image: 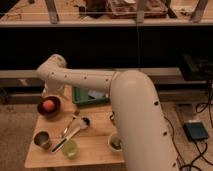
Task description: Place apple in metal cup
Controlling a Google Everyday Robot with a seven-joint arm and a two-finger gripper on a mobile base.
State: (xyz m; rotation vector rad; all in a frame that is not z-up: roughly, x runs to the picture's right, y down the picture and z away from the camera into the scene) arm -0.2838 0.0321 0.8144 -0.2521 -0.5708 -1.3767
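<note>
The apple (48, 105) is a small orange-red fruit lying in a dark maroon bowl (41, 109) at the table's left edge. The metal cup (42, 140) stands upright at the table's front left corner, in front of the bowl. My white arm reaches across the table from the right and bends down at the far left. My gripper (50, 95) hangs just above the bowl and the apple, pointing down.
A translucent green cup (70, 148) stands right of the metal cup. A brush (75, 127) lies mid-table. A green tray (89, 95) lies at the back. A small light bowl (115, 143) sits at the front right. My arm hides the table's right part.
</note>
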